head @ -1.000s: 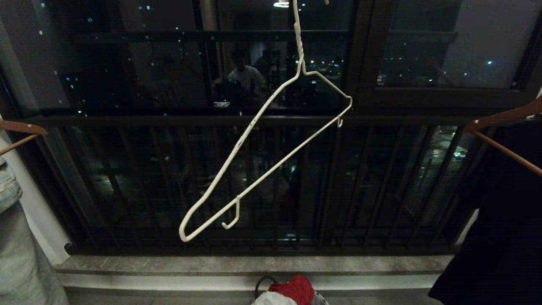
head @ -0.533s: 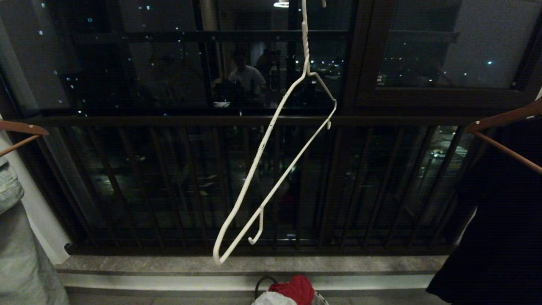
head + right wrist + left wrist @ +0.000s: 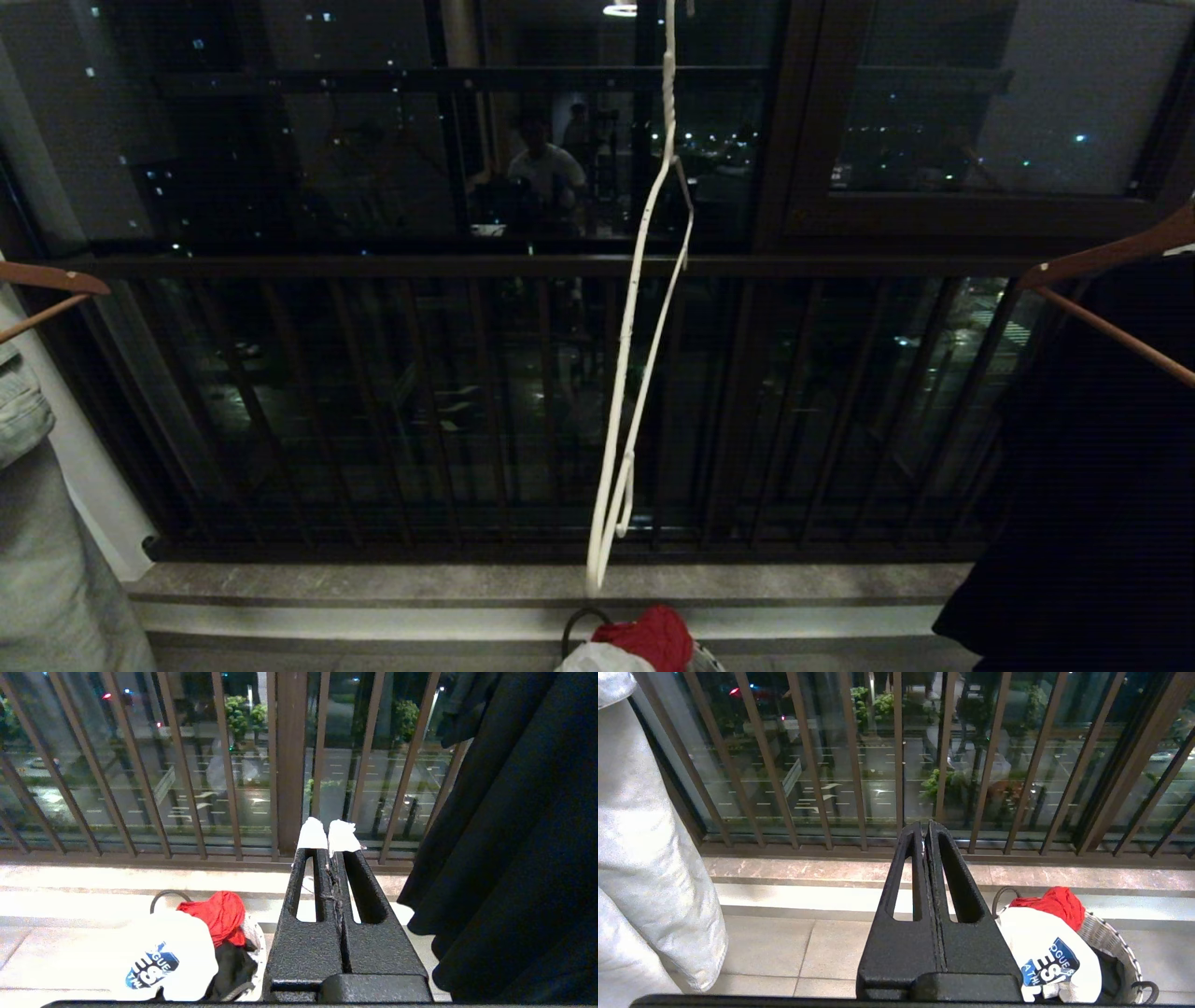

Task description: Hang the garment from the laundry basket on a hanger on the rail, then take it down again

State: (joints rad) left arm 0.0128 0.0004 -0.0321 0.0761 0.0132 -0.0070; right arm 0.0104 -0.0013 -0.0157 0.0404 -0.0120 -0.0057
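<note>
The white wire hanger [image 3: 668, 103] hangs in front of the window, turned nearly edge-on, with its hook running out of the top of the head view. The rail is out of view. The garment [image 3: 1045, 947], a white T-shirt with a dark blue print, lies on top in the laundry basket [image 3: 1111, 933] on the floor below; it also shows in the right wrist view [image 3: 163, 952]. My left gripper [image 3: 924, 828] is shut and empty, beside and above the basket. My right gripper [image 3: 327, 833], with white-taped tips, is shut and empty on the basket's other side. Neither arm shows in the head view.
A red cloth [image 3: 653, 635] lies in the basket behind the T-shirt. A black garment [image 3: 1102, 467] hangs on an orange-brown hanger [image 3: 1102, 257] at the right, and a pale grey garment [image 3: 47, 560] at the left. The dark balcony railing [image 3: 373, 411] and a stone sill [image 3: 373, 583] stand ahead.
The white hanger has swung round from nearly broadside to almost edge-on, its low end moving right and down. Both grippers have stayed still and shut.
</note>
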